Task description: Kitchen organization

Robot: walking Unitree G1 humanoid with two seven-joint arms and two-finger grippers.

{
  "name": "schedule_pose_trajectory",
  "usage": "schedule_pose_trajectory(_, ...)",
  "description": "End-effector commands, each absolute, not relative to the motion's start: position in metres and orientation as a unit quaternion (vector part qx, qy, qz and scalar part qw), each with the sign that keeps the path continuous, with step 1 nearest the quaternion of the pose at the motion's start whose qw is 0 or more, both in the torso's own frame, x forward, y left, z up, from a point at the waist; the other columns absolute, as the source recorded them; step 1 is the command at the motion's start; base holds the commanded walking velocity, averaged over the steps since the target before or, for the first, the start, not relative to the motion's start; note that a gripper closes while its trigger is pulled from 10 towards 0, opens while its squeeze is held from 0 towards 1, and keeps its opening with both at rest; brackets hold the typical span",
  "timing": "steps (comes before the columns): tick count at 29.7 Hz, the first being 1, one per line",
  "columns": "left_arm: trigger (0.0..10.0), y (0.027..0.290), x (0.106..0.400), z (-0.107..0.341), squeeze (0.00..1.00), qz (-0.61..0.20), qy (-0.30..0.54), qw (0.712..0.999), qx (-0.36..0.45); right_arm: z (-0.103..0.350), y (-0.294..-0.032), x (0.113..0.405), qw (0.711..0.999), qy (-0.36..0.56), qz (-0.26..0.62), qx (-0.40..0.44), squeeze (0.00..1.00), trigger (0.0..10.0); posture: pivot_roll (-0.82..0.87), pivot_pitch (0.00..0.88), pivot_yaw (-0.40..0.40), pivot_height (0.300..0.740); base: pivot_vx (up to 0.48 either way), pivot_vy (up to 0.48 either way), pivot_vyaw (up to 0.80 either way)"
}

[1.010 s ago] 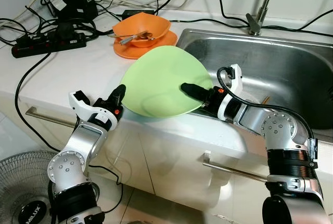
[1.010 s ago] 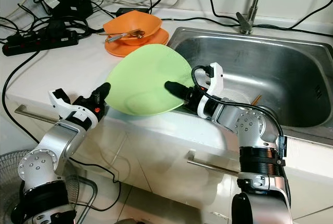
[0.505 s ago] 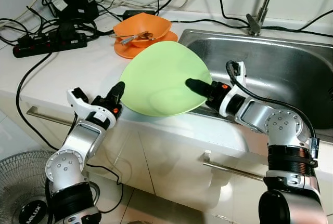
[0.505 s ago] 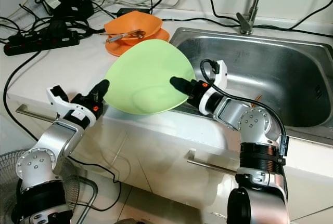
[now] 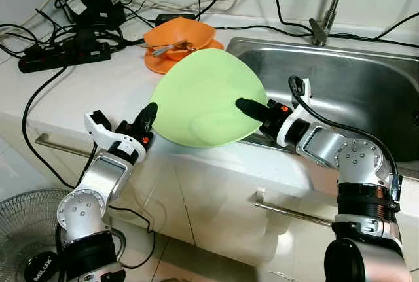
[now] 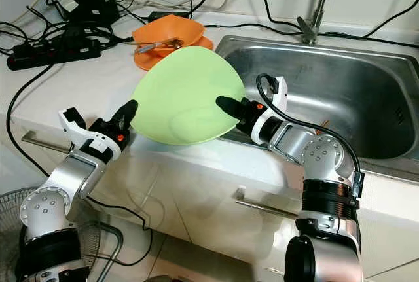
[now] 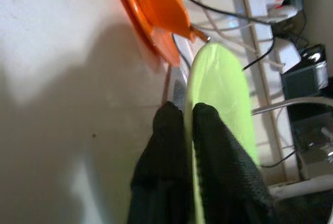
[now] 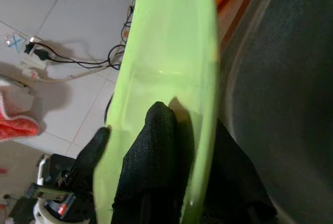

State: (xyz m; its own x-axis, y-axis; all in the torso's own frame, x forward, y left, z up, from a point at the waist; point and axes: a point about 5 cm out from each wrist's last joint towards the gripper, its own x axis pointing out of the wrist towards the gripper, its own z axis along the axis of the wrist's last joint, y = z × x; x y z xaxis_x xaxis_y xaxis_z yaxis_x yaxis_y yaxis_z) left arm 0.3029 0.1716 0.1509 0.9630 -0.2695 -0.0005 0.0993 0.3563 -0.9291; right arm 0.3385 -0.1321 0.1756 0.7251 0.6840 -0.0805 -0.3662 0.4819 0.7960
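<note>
A light green plate (image 5: 206, 99) hangs tilted above the counter's front edge, between the counter and the sink. My left gripper (image 5: 149, 113) is shut on its left rim; in the left wrist view both black fingers (image 7: 208, 146) pinch the green plate (image 7: 221, 86). On the right rim my right gripper (image 5: 247, 106) is shut too, with one finger (image 8: 151, 151) over the plate's (image 8: 171, 52) hollow face and the other behind it. Behind the plate an orange bowl (image 5: 180, 33) with cutlery in it sits on an orange plate (image 5: 160, 65).
The steel sink (image 5: 353, 79) with its tap (image 5: 327, 7) lies to the right. At the back left are a black power strip (image 5: 62, 53), adapters and several cables (image 5: 39, 92). A fan (image 5: 26, 249) stands on the floor by the cabinet handles (image 5: 294, 210).
Both grippers have raised the green plate and tipped it more upright, shifting it slightly toward the back. The camera barely moved.
</note>
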Motion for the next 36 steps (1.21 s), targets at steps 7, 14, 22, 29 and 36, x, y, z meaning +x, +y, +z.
schedule_pose_trajectory(7, 10.0, 0.165, 0.302, 0.162, 1.00, -0.140, 0.069, 0.837, -0.525, 0.183, -0.129, 0.344, 0.850, 0.186, 0.299, 0.391, 0.00, 0.0, -0.06, 0.021, 0.082, 0.740, 0.000, 0.000, 0.00)
schedule_pose_trajectory(14, 10.0, 0.153, 0.299, 0.170, 1.00, -0.182, 0.084, 0.870, -0.450, 0.188, -0.148, 0.356, 0.887, 0.129, 0.227, 0.381, 0.00, 0.0, -0.05, 0.020, 0.087, 0.740, 0.000, 0.000, 0.00)
schedule_pose_trajectory(22, 10.0, 0.146, 0.299, 0.169, 1.00, -0.197, 0.089, 0.878, -0.427, 0.190, -0.157, 0.361, 0.890, 0.103, 0.196, 0.398, 0.00, 0.0, -0.05, 0.020, 0.090, 0.740, 0.000, 0.000, 0.00)
schedule_pose_trajectory(29, 10.0, 0.146, 0.297, 0.171, 1.00, -0.199, 0.088, 0.881, -0.419, 0.188, -0.164, 0.363, 0.892, 0.098, 0.181, 0.404, 0.00, 0.0, -0.05, 0.020, 0.092, 0.740, 0.000, 0.000, 0.00)
schedule_pose_trajectory(36, 10.0, 0.145, 0.296, 0.173, 1.00, -0.204, 0.092, 0.901, -0.371, 0.190, -0.181, 0.371, 0.905, 0.067, 0.114, 0.405, 0.00, 0.0, -0.05, 0.022, 0.092, 0.740, 0.000, 0.000, 0.00)
